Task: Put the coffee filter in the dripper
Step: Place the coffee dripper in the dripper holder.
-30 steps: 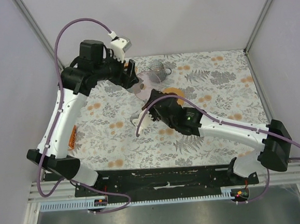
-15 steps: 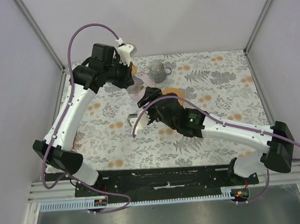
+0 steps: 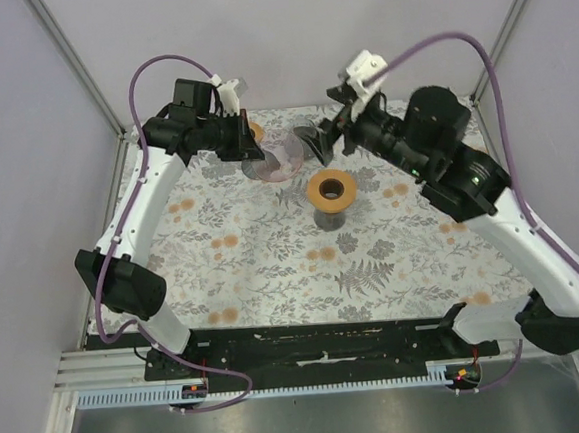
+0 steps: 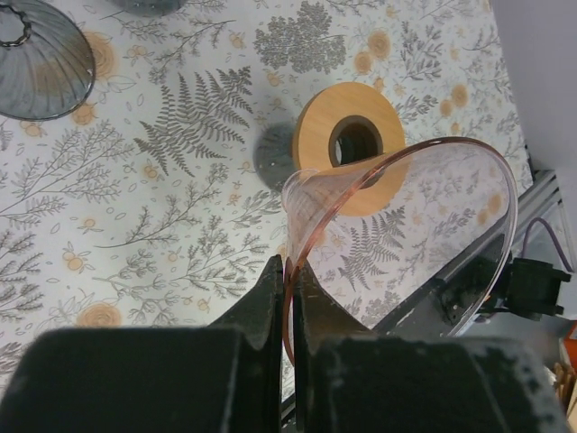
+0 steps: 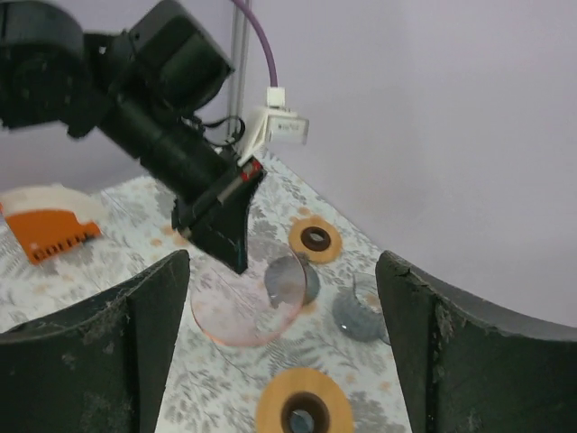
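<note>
Coffee filter [image 4: 410, 212], see-through with a pink rim, is pinched by its edge in my left tool [image 4: 288, 268]. Dripper [image 4: 317, 149] is ahead of and below that tool, apart. I'd turn the tip down, centre it over the dripper, lower, release. Right tool [image 5: 282, 271] gapes wide, empty.

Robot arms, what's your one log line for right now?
left gripper: shut on clear cone | right gripper: open, empty | orange ring: nothing in it
</note>
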Robot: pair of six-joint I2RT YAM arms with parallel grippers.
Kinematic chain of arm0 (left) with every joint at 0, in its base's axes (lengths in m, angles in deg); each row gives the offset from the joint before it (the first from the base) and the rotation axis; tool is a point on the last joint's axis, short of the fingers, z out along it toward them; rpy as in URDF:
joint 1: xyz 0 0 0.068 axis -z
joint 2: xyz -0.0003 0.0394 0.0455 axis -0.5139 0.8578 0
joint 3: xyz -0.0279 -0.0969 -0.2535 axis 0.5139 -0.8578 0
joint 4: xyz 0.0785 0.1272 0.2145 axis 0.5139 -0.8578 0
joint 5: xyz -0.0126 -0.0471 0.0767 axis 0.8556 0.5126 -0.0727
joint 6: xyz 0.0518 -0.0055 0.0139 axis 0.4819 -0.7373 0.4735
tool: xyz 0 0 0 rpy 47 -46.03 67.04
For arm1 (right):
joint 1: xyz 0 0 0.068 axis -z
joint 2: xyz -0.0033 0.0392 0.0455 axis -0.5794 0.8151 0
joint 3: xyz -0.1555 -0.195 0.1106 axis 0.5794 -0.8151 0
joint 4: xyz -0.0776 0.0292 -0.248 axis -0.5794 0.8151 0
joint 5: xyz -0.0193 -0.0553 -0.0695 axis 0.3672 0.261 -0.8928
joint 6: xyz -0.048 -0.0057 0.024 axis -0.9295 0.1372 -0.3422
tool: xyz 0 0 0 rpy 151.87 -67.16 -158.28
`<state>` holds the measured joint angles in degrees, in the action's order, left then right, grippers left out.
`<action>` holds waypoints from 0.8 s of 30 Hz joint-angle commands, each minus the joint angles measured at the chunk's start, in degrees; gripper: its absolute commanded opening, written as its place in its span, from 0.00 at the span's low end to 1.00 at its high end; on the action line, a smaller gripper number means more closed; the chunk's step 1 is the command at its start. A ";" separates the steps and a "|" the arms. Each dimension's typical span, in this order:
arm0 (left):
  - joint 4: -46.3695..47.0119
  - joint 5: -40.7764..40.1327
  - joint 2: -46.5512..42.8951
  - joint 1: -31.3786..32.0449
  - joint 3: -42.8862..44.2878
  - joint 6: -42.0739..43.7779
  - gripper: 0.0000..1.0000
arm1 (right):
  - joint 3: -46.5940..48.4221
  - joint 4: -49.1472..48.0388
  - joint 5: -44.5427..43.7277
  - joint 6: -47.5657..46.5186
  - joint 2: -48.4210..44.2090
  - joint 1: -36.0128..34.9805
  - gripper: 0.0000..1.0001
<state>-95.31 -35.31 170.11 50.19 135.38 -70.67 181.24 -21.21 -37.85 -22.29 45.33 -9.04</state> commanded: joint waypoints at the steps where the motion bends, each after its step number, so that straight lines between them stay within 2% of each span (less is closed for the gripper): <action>1: 4.32 3.71 -1.94 0.25 1.12 -4.95 0.02 | 14.84 21.59 -4.31 18.16 15.40 1.72 0.89; 6: 5.02 3.53 -2.82 0.25 -0.37 -5.30 0.02 | 20.05 26.80 -8.60 17.73 22.37 2.17 0.83; 9: 5.11 4.06 -2.38 0.33 -0.37 -5.65 0.02 | 19.97 28.20 -7.13 17.73 23.69 2.70 0.74; 13: 5.28 2.57 -1.15 1.91 -0.46 -5.83 0.02 | 18.74 29.17 -6.06 17.64 24.49 3.48 0.46; 14: 5.46 2.39 -0.89 2.70 -0.20 -5.91 0.02 | 18.30 29.44 -6.15 17.73 24.40 4.10 0.44; 16: 5.46 2.48 -0.01 4.54 0.77 -6.09 0.02 | 16.98 30.66 -6.32 17.90 23.87 5.85 0.32; 19: 5.46 2.22 2.09 7.44 3.40 -5.92 0.02 | 14.53 33.82 -3.70 17.82 22.38 9.63 0.10; 21: 5.37 2.04 3.59 8.94 4.72 -5.91 0.02 | 11.98 34.71 0.32 17.90 20.71 12.61 0.02; 24: 5.29 2.30 6.66 11.14 6.04 -6.35 0.02 | 8.90 35.06 6.84 17.73 20.18 16.75 0.00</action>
<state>-92.01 -36.51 174.57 58.98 137.17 -76.96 193.41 9.32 -39.82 -1.73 67.60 3.48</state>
